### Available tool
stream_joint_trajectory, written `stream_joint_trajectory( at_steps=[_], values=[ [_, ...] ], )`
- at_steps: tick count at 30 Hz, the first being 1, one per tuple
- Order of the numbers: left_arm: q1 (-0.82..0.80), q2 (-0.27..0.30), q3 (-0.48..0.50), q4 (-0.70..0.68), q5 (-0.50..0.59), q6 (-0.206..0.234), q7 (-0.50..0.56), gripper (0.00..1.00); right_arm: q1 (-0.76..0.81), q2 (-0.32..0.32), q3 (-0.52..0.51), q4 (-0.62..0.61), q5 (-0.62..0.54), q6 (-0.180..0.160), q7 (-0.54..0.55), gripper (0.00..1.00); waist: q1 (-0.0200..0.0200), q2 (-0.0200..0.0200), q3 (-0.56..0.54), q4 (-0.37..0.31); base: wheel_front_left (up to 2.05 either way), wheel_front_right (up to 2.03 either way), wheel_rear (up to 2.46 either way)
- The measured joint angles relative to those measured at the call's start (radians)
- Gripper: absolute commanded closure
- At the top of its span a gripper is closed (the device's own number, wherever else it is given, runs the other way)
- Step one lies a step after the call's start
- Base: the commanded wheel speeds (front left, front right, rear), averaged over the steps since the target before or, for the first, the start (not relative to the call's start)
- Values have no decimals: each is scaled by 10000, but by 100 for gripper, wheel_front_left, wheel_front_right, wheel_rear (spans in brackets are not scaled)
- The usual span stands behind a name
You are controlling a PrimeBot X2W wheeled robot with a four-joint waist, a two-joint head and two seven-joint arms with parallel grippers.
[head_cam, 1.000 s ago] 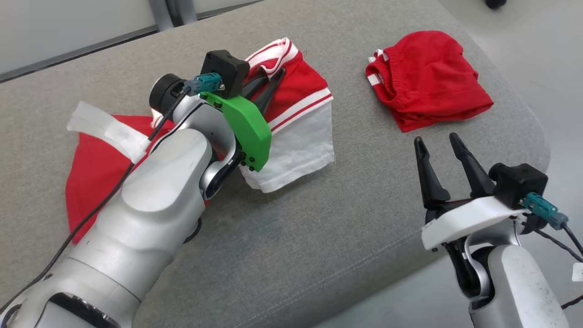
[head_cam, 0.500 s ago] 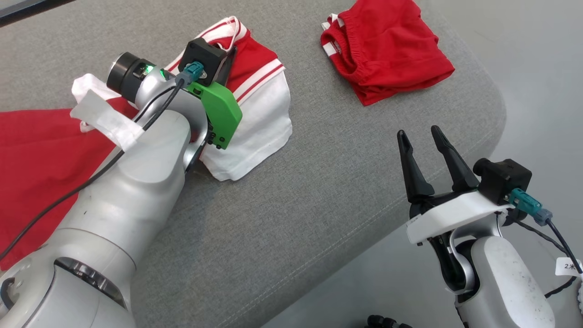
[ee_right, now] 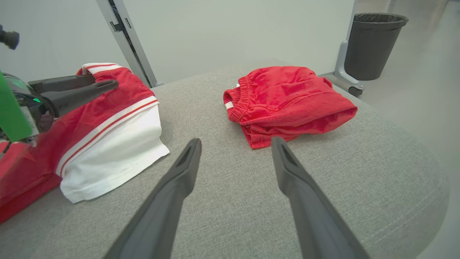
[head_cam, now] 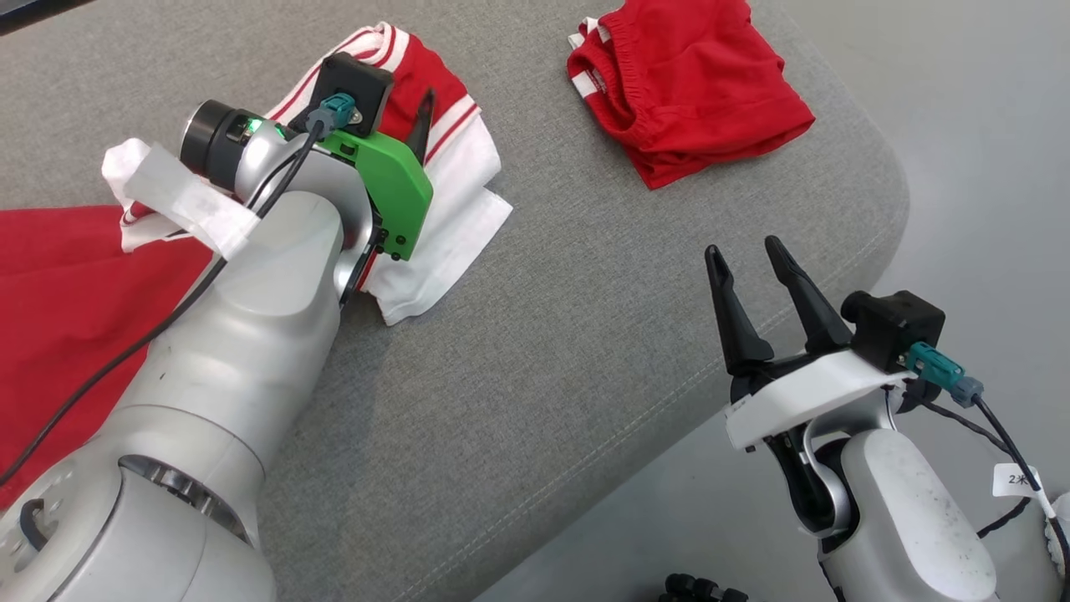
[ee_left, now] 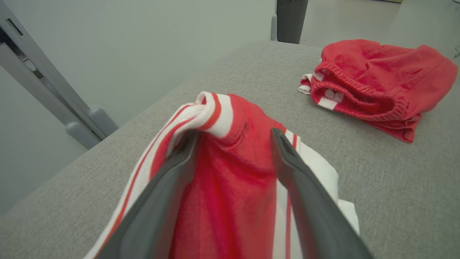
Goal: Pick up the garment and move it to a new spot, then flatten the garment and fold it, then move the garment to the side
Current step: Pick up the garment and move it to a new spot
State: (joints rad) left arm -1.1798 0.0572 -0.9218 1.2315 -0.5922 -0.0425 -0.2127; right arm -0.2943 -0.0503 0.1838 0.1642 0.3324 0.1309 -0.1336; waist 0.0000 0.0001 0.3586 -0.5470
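Left claw [ee_left: 234, 133] stands with its jaws spread wide over a raised, striped ridge of the red-and-white garment [head_cam: 447, 226]; cloth lies between the two fingers, but nothing is pinched. The garment rests on the left part of the grey counter [head_cam: 585, 351], crumpled rather than flat. Its white panel is turned toward the middle, and its red body trails off to the near left beneath the left forearm. Right claw [head_cam: 743, 247], likewise spread and holding nothing, hovers at the near right edge of the counter, well apart from the garment. A second item, the folded red shorts [head_cam: 694, 84], lies at the far right, clear of both claws. Judged from this arrangement, the relocating step appears complete and the flattening step is about to begin. The next move calls for lifting the left claw off the ridge without snagging the striped edge. After that, each claw should take a separate edge of the garment so that the bunched cloth can be drawn out flat before any fold is attempted.
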Motion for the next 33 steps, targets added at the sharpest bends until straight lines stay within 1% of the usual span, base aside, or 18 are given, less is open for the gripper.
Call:
stream_joint_trajectory(
  at_steps=[4, 7, 12, 16, 20, 24, 29, 33],
  values=[
    [0, -21, 42, 92, -148, 19, -59, 0, -140, 4, 102, 196, 33, 0, -8, 0, 0, 0, -143, 26, 0, 0, 0],
    [41, -67, 52, 90, -314, -21, -88, 0, -152, -8, 4, 303, 13, 0, -35, 0, 0, 0, -229, 206, 0, 0, 0],
    [732, -58, -192, 67, -560, -380, 811, 0, -151, 2, 13, 389, -61, 0, 31, 0, 0, 0, -456, 623, 0, 0, 0],
    [795, -63, -278, -234, -784, -347, 917, 0, -174, 4, 79, 364, -67, 0, 92, 0, 0, 0, -653, 920, 0, 0, 0],
    [832, -69, -336, -652, -997, -290, 658, 0, -165, 6, -71, 336, -142, 0, 159, 0, 0, 0, -803, 1180, 0, 0, 0],
    [1061, -73, -320, -963, -1231, -213, 263, 0, 46, 6, -430, 261, -380, 0, 257, 0, 0, 0, -1017, 1452, 0, 0, 0],
    [1610, -77, -167, -1101, -1611, -71, -148, 0, 409, 6, -959, -17, -669, 0, 456, 0, 0, 0, -1356, 1921, 0, 0, 0],
    [2354, -29, 15, -1166, -1726, 115, -364, 0, 850, 8, -1283, -263, -872, 0, 677, 0, 0, 0, -1653, 2400, 0, 0, 0]
  ],
)
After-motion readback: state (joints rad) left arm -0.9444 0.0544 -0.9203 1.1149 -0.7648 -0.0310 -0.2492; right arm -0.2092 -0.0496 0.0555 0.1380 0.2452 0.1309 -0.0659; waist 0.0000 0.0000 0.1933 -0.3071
